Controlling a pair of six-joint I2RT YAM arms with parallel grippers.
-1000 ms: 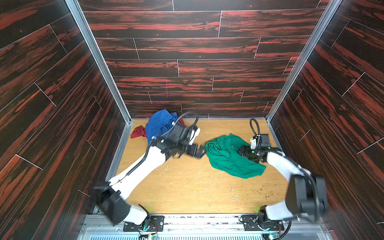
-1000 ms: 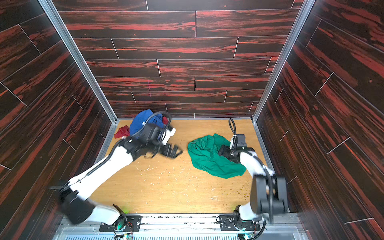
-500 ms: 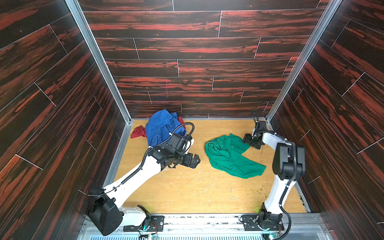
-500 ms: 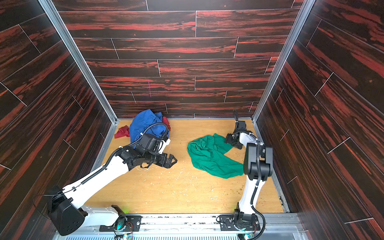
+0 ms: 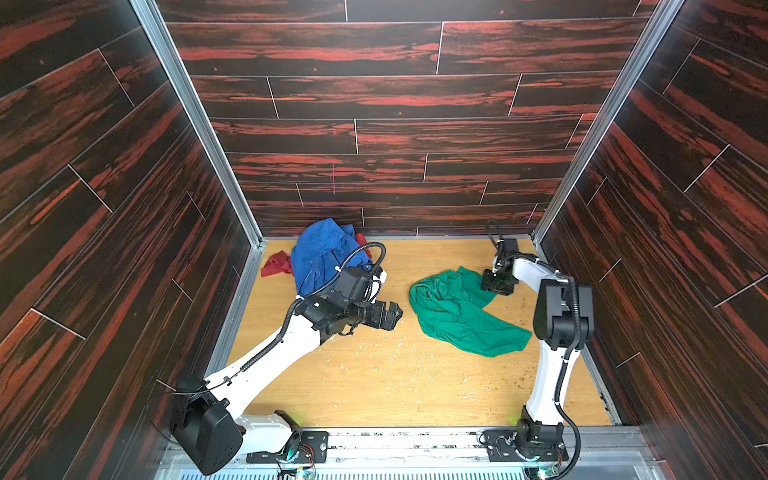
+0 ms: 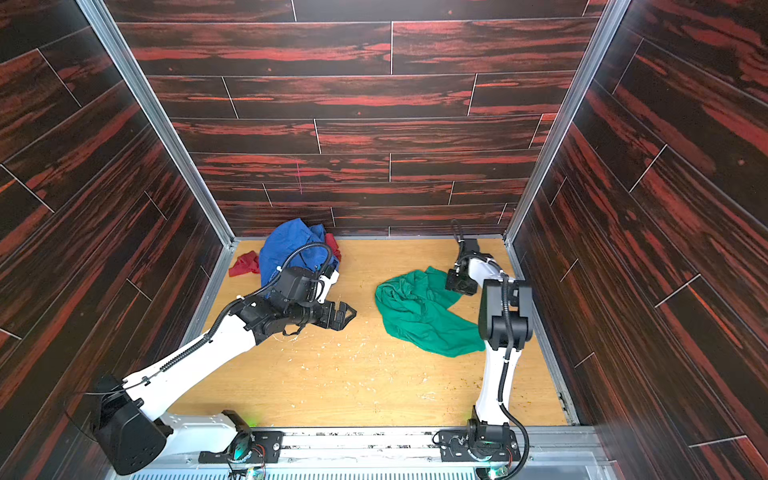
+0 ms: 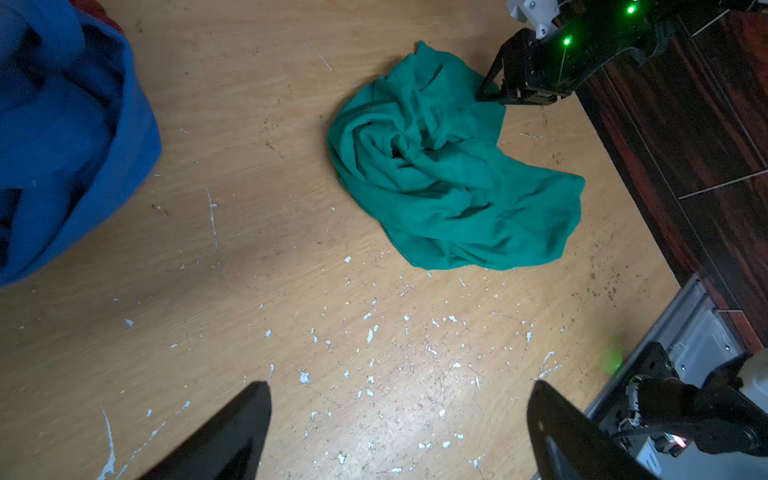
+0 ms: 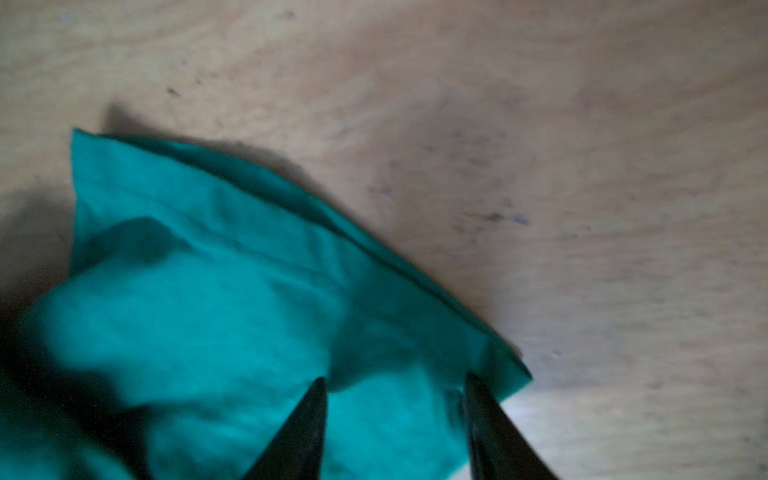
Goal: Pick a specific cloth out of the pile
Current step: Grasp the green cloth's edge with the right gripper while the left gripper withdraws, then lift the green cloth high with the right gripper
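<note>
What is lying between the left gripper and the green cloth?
Nothing but bare table between left gripper and green cloth, shown in both top views.

Surface: you have a light wooden table (image 5: 374,382), scuffed | Right: green cloth (image 5: 457,316) lies crumpled on the wood, well apart from the pile (image 5: 328,253) | Far left: blue cloth (image 5: 316,262) heaped, with a red cloth (image 5: 276,264) touching its left edge | Middle: white flecks (image 7: 370,332) scattered on the wood.
</note>
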